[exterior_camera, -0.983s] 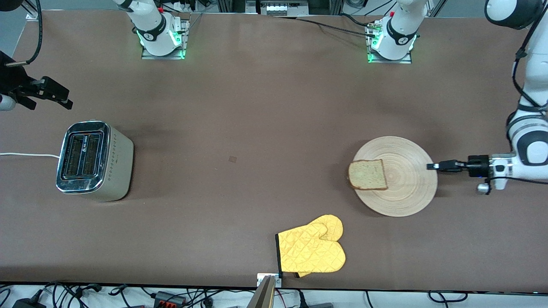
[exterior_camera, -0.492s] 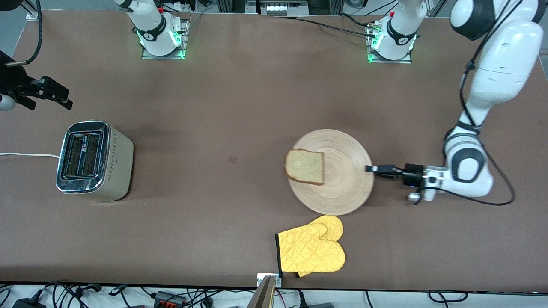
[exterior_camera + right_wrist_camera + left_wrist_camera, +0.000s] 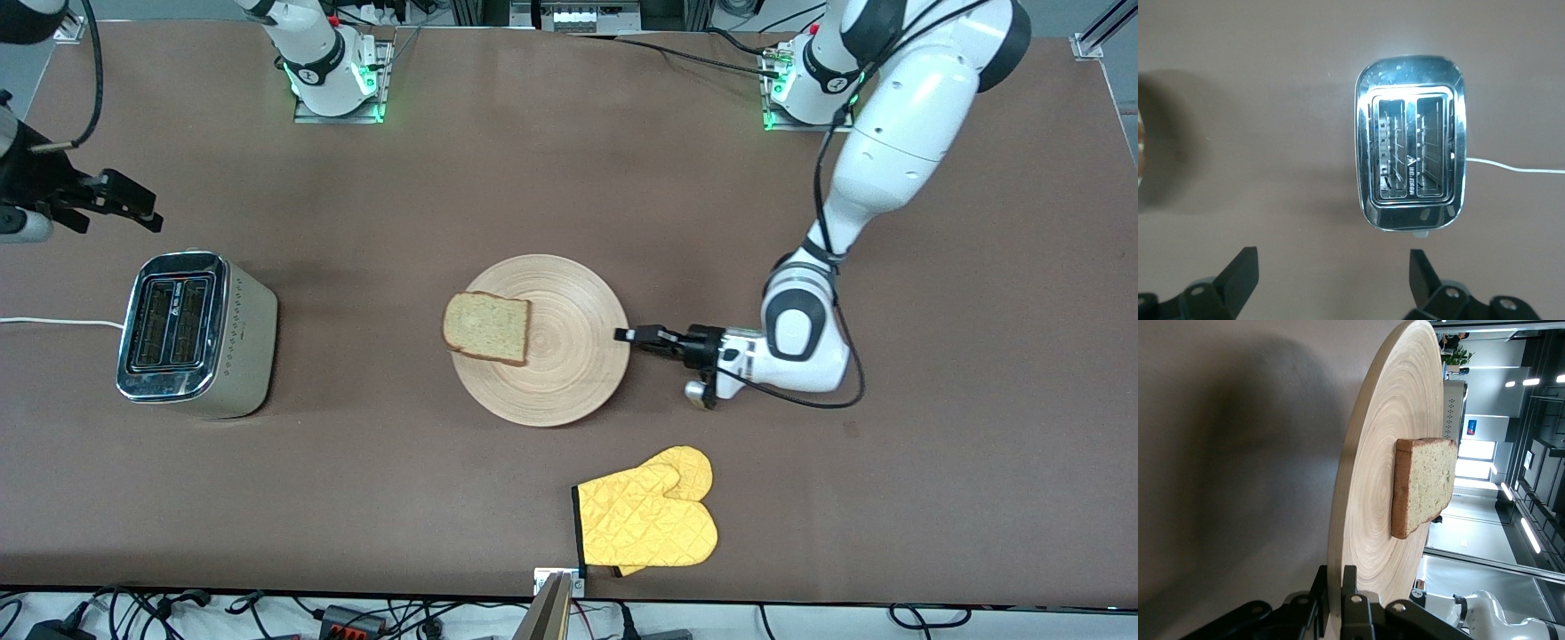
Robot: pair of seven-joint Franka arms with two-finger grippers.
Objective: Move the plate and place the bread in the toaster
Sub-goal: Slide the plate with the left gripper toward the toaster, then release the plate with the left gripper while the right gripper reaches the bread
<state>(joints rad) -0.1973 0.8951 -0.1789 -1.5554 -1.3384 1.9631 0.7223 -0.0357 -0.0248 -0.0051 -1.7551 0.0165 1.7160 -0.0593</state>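
Plate [image 3: 569,382] carries bread [image 3: 487,328] (rim pinched by left pincer [image 3: 628,336]); right pincer [image 3: 133,206] spread.

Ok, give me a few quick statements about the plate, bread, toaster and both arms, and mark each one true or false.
1. The left gripper is shut on the plate rim. True.
2. The bread is in a toaster slot. False: it lies on the plate, toward the toaster end.
3. The right gripper hangs over the table beside the toaster, fingers open and empty. True.
4. The yellow oven mitt lies on the plate. False: it lies on the table, nearer the front camera.
5. Both toaster slots are empty. True.
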